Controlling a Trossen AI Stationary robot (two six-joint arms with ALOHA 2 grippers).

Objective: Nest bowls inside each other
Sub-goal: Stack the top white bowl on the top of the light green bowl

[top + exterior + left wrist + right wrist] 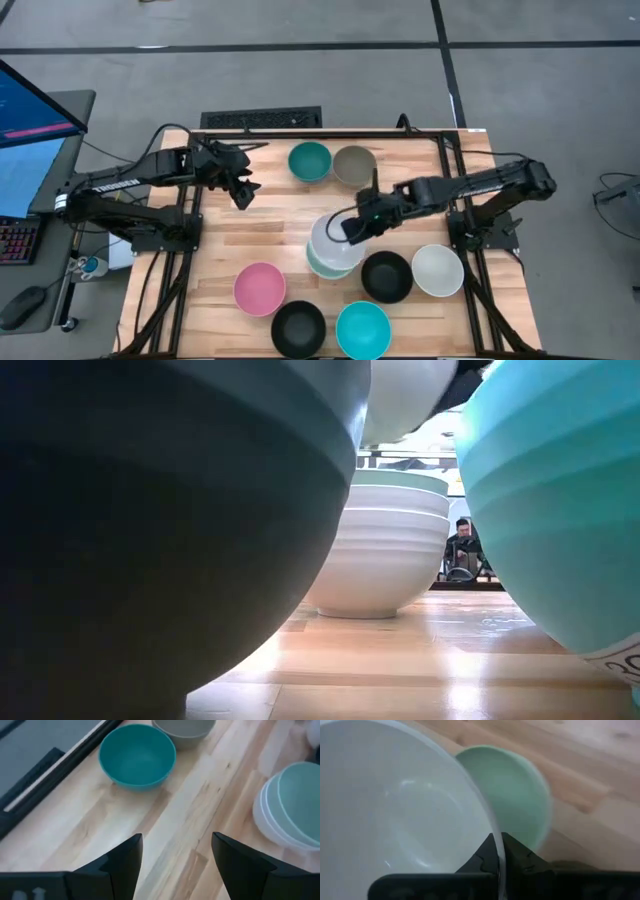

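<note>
My right gripper [350, 228] is shut on a white bowl [332, 238] and holds it above a stack [330, 264] of white bowls with a sage green bowl [517, 795] on top. The stack stands on its base at mid-table [385, 550]. Loose bowls stand upright on the table: teal [310, 162], taupe grey [354, 165], pink [260, 288], two black [298, 327] [387, 276], cyan [362, 330] and off-white [437, 270]. My left gripper [243, 190] hangs open over the far left part of the table, touching nothing. My right gripper pinches the white bowl's rim [496, 851], one finger inside the bowl and one outside. The fingers come slanting down from the table's right side. The bowl [405, 395] is lifted clear, with a gap above the stack's sage green rim.
The table [220, 250] is light wood with a black frame along its sides. A keyboard [262, 118] lies beyond the far edge. Bare wood shows on the left half, between my left gripper and the pink bowl. A person sits in the room behind.
</note>
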